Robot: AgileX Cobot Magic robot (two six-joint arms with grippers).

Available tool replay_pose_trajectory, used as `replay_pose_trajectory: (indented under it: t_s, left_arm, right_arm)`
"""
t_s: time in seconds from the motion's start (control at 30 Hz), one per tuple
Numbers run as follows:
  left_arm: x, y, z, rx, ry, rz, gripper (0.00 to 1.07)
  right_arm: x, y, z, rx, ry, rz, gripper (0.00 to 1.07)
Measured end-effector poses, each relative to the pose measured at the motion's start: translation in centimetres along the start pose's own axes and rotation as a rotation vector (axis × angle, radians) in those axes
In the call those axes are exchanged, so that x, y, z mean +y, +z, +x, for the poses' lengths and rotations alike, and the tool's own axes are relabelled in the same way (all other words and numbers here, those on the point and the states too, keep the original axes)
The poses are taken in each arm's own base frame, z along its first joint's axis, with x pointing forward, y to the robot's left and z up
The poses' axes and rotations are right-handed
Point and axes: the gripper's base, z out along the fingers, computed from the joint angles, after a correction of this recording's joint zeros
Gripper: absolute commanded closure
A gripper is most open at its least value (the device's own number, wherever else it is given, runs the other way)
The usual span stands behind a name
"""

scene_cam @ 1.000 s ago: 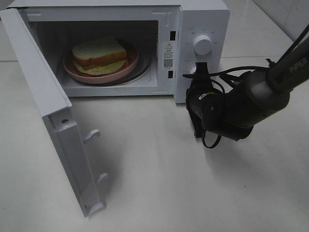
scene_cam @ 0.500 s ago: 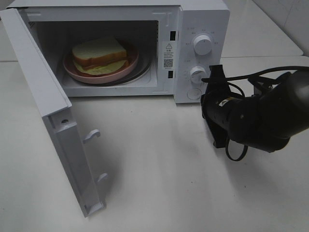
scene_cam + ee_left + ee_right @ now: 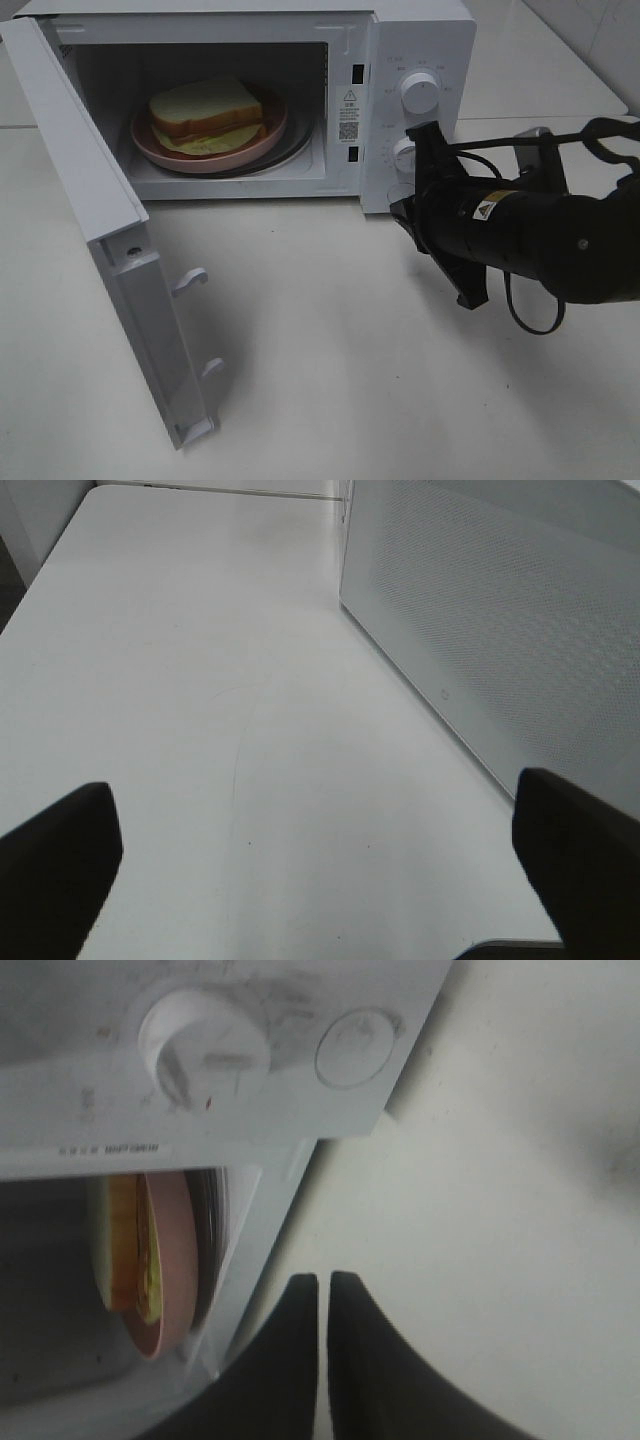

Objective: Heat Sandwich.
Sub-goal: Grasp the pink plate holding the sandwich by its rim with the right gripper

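Holding right gripper [image 3: 322, 1280] pinched together, empty, near dial [image 3: 405, 152] of microwave [image 3: 430, 30] (sandwich [image 3: 205, 105] sitting on pink plate [image 3: 252, 148] inside), left gripper [image 3: 320, 815] spread apart.

Microwave [image 3: 445, 55] — glossy plastic; sandwich [image 3: 205, 104] — matt

A white microwave [image 3: 425, 35] stands at the back of a white table [image 3: 330, 390]. Its door [image 3: 75, 180] is swung wide open, and two white hooks [image 3: 190, 282] stick out from its inner edge. Inside, a round pink plate [image 3: 255, 148] lies on the glass tray [image 3: 303, 135]. The right panel has an upper knob [image 3: 419, 93], a lower knob [image 3: 205, 1050], and a round button [image 3: 357, 1048] just below the lower one.
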Motion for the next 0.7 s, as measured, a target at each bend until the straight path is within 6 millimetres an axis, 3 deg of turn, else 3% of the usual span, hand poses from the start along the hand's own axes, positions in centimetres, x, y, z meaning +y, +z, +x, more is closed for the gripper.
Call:
replay_pose_trajectory:
  t_s: [0.37,0.7]
  left_arm:
    - [0.0,0.0,0.0,0.0,0.0,0.0,0.07]
    - [0.0,0.0,0.0,0.0,0.0,0.0,0.07]
  right_arm:
    - [0.4,-2.0,0.9,0.169,-0.323,0.112,1.03]
    - [2.6,-2.8,1.3,0.4,-0.824,0.301,1.02]
